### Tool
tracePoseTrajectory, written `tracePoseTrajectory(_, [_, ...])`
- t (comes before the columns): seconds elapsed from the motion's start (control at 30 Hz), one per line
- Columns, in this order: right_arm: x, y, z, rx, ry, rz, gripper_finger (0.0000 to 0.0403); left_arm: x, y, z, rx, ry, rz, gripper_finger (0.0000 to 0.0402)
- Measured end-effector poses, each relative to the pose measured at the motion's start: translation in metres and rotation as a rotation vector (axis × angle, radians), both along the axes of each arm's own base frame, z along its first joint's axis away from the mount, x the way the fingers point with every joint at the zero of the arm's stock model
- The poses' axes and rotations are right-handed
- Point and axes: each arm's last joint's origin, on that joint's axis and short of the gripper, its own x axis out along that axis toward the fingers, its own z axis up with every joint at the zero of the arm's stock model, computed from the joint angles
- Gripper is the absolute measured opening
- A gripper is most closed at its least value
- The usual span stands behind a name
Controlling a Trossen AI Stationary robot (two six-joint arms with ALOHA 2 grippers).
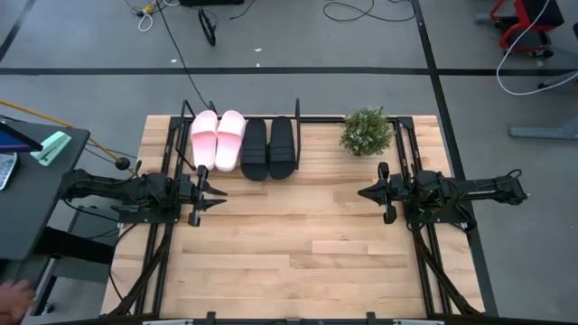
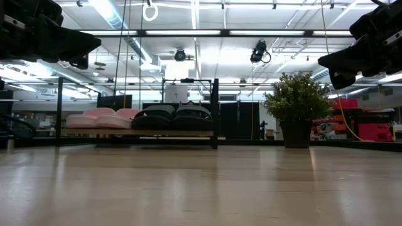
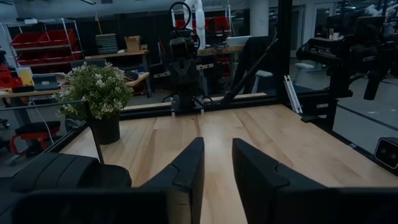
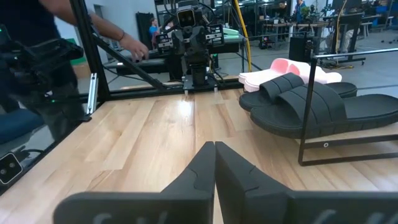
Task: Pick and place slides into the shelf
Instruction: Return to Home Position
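Observation:
All the slides rest side by side on the shelf at the table's far edge, soles down on its wooden base: two pale pink slides on the left, two black slides to their right. In the low view the pink slides and black slides sit between the shelf's black posts. My left gripper hovers above the table just in front of the pink slides, open and empty. My right gripper hovers at the table's right side, shut and empty.
A small green potted plant stands to the right of the shelf. The bare wooden tabletop stretches between and in front of both arms. A person moves behind the table's left side, and a hand shows at the lower left.

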Motion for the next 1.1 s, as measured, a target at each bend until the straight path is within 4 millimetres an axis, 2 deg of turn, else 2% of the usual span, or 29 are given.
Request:
tracePoseTrajectory(0.4, [0.0000,0.0000,0.0000,0.000,0.000,0.000,0.0014,0.0000,0.0000,0.0000,0.000,0.000,0.000,0.0094])
tracePoseTrajectory(0.77, [0.0000,0.0000,0.0000,0.000,0.000,0.000,0.0016,0.0000,0.0000,0.0000,0.000,0.000,0.000,0.0080])
tracePoseTrajectory(1.1, [0.0000,0.0000,0.0000,0.000,0.000,0.000,0.0014,0.0000,0.0000,0.0000,0.000,0.000,0.000,0.0091])
